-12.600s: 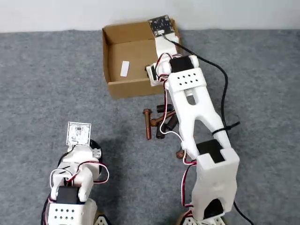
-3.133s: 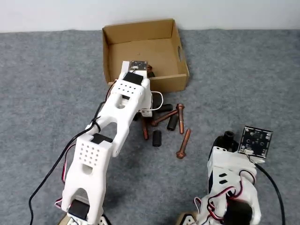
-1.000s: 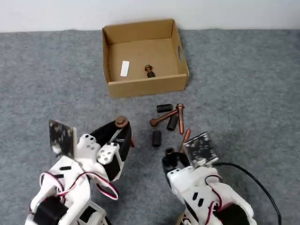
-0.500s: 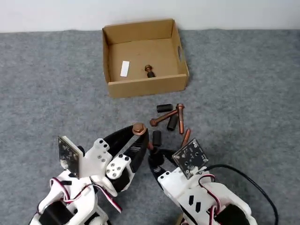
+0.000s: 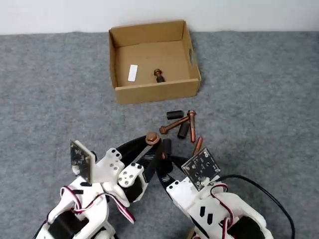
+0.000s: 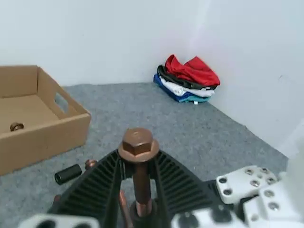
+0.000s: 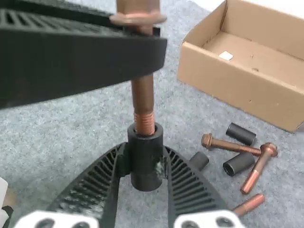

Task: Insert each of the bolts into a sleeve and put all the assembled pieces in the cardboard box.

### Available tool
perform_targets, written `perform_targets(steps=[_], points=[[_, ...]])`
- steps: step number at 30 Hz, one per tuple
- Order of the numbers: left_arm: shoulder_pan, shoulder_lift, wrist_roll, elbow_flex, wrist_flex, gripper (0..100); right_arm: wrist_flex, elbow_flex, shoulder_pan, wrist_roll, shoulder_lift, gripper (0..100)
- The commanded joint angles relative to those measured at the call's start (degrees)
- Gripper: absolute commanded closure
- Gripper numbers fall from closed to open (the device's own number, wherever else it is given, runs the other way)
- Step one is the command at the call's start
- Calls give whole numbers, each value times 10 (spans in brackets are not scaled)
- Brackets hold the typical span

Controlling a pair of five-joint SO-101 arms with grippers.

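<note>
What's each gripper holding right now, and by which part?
Left gripper holds a copper bolt by the shank just under its head. Right gripper holds a black sleeve by its sides, with the bolt's threaded tip at its mouth.

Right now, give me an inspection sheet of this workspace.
Surface: grey carpet.
Job's things: cardboard box holds one assembled piece; three loose bolts and three loose sleeves lie in front of it.
Clutter: white label inside the box.
Grippers: left gripper shut on a bolt, its tip in the mouth of the sleeve that the right gripper is shut on.
Cables: black cable loops over the carpet.
Surroundings: white wall; folded clothes in the corner.
</note>
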Motion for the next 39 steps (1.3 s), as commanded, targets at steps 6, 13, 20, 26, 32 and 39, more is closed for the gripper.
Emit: perform_targets(steps=[6,13,20,26,32,39], points=[[3,0,5,-2,87,995,-16,-25,-2,6,-7,990],[3,0,-33,-2,133,956,-16,-33,0,6,-7,990],[2,0,-49,-20,200,763,-16,-33,0,6,-7,990],[-2,0,-47,-65,226,763,-13,-33,0,6,-7,990],[-37,0,-51,-123,245,766,-15,-33,31,4,-7,990],[-221,-5,-171,-118,243,999,-12,-68,148,-51,34,991]])
